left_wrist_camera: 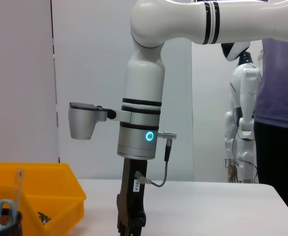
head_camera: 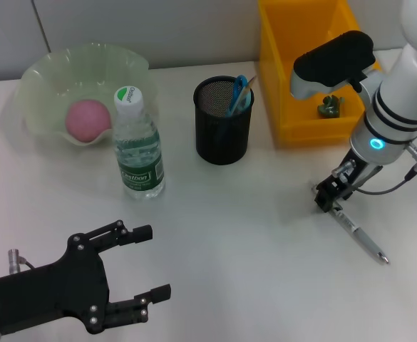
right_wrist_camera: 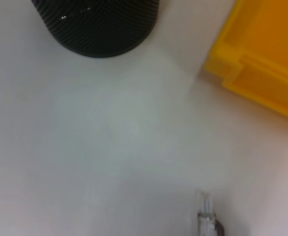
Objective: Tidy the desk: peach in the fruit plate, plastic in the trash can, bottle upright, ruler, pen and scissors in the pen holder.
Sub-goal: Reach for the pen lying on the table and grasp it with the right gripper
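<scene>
Most of it looks done: peach [head_camera: 88, 119] in plate [head_camera: 44, 78], bottle [head_camera: 138, 146] upright, scissors [head_camera: 239, 91] in holder [head_camera: 223, 125]. Only pen [head_camera: 360, 237] remains, lower right on desk [head_camera: 251, 242]; right gripper [head_camera: 328, 199] sits at its end, grip unclear. Left gripper [head_camera: 147, 263] spread, lower left

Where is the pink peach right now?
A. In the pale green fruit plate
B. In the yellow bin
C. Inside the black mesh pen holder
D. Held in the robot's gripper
A: the peach lies inside the ruffled pale green fruit plate, behind and to the left of the upright bottle, touched by neither gripper.
</scene>
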Robot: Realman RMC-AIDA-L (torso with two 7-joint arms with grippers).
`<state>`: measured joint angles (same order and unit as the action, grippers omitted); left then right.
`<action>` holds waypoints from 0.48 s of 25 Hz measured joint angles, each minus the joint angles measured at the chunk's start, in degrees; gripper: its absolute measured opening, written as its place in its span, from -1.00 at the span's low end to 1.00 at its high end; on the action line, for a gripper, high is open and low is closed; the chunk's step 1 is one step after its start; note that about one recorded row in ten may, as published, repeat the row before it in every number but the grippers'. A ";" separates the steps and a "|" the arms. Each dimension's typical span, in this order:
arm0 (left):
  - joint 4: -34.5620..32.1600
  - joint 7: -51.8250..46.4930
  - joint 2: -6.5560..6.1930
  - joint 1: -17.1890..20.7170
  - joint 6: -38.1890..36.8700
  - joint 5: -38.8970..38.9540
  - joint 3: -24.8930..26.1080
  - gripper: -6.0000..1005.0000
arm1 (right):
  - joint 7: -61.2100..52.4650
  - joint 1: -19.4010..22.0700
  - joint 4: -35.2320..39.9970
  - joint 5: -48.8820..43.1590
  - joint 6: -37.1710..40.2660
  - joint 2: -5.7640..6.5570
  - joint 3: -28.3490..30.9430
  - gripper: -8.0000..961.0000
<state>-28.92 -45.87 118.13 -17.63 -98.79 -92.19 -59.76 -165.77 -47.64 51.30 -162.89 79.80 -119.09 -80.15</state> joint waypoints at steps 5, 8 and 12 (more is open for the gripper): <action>0.00 0.00 0.00 0.03 0.00 0.01 0.00 0.59 | 0.01 -0.26 -0.45 0.05 -0.12 0.00 0.00 -0.14; 0.00 0.00 0.00 0.05 0.00 0.01 0.00 0.59 | 0.01 -0.27 -0.50 0.04 -0.14 0.00 0.00 -0.14; 0.00 0.00 0.00 0.08 -0.01 0.01 0.00 0.59 | 0.20 0.01 -0.46 0.15 -0.53 -0.02 -0.02 -0.24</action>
<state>-28.92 -45.87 118.13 -17.54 -98.80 -92.18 -59.76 -165.57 -47.63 50.83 -162.74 79.27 -119.11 -80.17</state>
